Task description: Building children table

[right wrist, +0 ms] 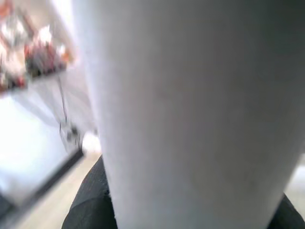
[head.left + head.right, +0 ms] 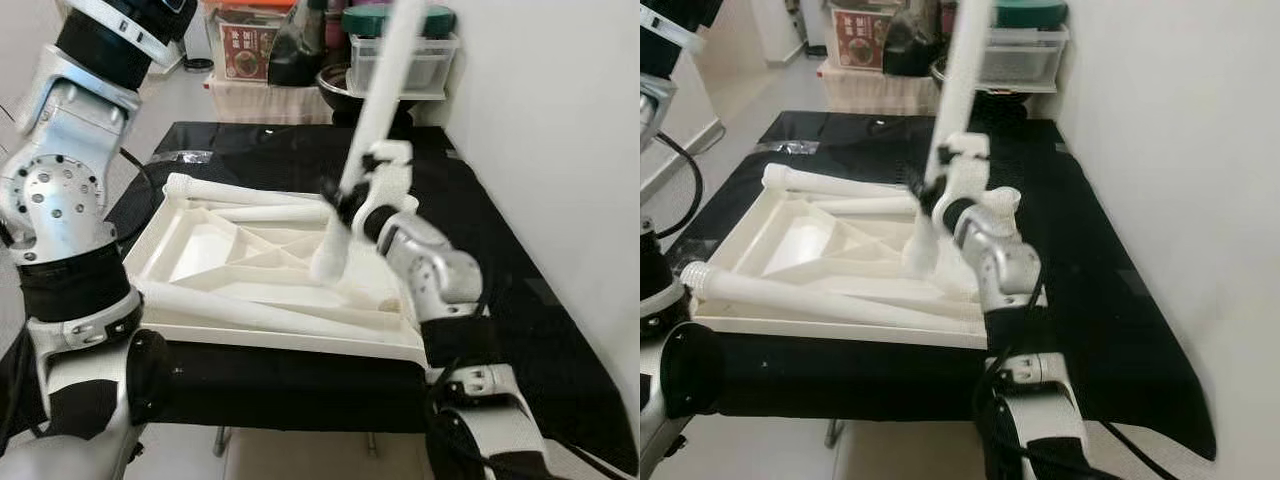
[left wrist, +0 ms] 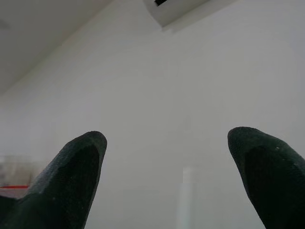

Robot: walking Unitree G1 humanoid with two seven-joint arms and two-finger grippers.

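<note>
both claws differ: right claw point(image 2: 345, 198) grips white leg point(image 2: 378, 110); left claw point(image 3: 167, 181) gapes.

White tabletop point(image 2: 200, 250) upside down on black surface; 1 white leg point(image 2: 375, 120) near-upright held above it.

Black cloth point(image 2: 520, 330) covering the work surface, running along a plain white wall point(image 2: 560, 150) on the right side. Behind the far edge: a low stand draped in pale fabric point(image 2: 265, 100), carrying a red-labelled box point(image 2: 247, 47), a dark bag point(image 2: 297, 45), a dark round bowl point(image 2: 338, 88) and a clear plastic storage bin point(image 2: 400, 65) with a green lid on top. Light-coloured floor point(image 2: 185, 95) to the left of the stand.
</note>
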